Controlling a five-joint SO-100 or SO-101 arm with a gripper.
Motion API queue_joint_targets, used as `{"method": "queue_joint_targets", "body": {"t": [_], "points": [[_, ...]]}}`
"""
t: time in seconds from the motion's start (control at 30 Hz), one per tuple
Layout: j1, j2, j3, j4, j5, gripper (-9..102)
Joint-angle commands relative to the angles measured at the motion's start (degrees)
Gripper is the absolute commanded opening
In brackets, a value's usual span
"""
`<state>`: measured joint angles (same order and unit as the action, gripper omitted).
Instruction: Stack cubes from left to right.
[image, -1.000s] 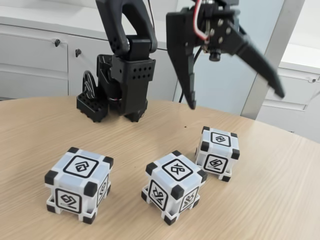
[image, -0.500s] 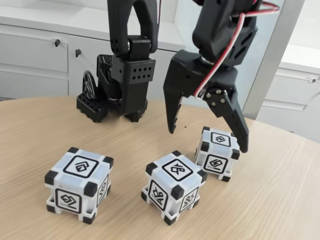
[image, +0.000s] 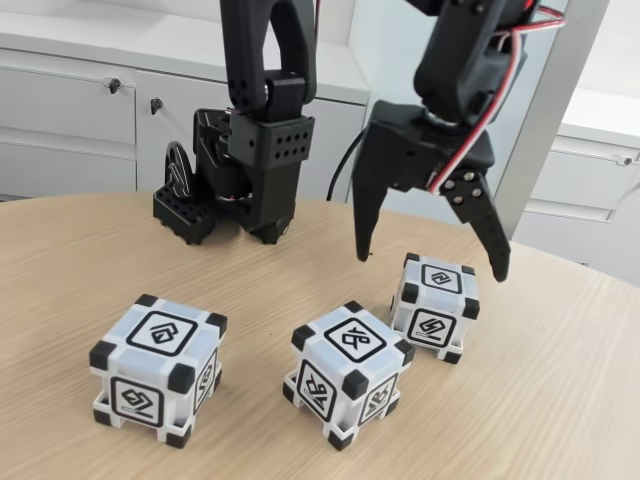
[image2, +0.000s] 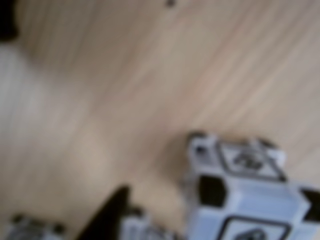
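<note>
In the fixed view we see three cubes standing on the wooden table (image: 80, 250), all apart from one another. The left cube (image: 157, 367) sits toward the near left, the middle cube (image: 348, 371) is turned so that a corner faces us, and the right cube (image: 435, 304) stands farther back, just beside the middle one without touching it. Our gripper (image: 432, 268) hangs above the table with its jaws spread wide and holding nothing. One fingertip (image: 362, 250) points down over bare table behind the middle cube; the other fingertip (image: 501, 268) hangs past the right cube's far right corner. The right cube lies low between the two tips, a little below them and clear of both. The left cube is well apart from the gripper. The arm's black base (image: 240, 180) stands at the back edge of the table, in front of white cabinets (image: 70, 110).

In the wrist view the picture is blurred. We make out a cube (image2: 247, 192) at the lower right, one glyph face turned up and another facing us, resting on the wood grain. A dark finger (image2: 107, 215) enters from the bottom edge to the left of it, apart from it. A second cube's corner (image2: 30, 229) shows at the bottom left; we cannot tell which cube it is.
</note>
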<state>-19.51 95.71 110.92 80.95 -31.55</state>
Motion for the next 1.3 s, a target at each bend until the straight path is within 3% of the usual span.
{"method": "queue_joint_targets", "body": {"t": [0.0, 0.23, 0.47, 0.93, 1.27], "points": [[-0.35, 0.26, -2.29, -0.26, 2.46, 44], [-0.35, 0.09, -2.29, -0.62, 5.19, 43], [-0.26, 0.09, -2.20, -7.56, 8.00, 42], [-0.26, -12.30, -2.20, -7.65, 6.42, 39], [-0.26, -11.51, -2.72, -7.73, 8.88, 34]]}}
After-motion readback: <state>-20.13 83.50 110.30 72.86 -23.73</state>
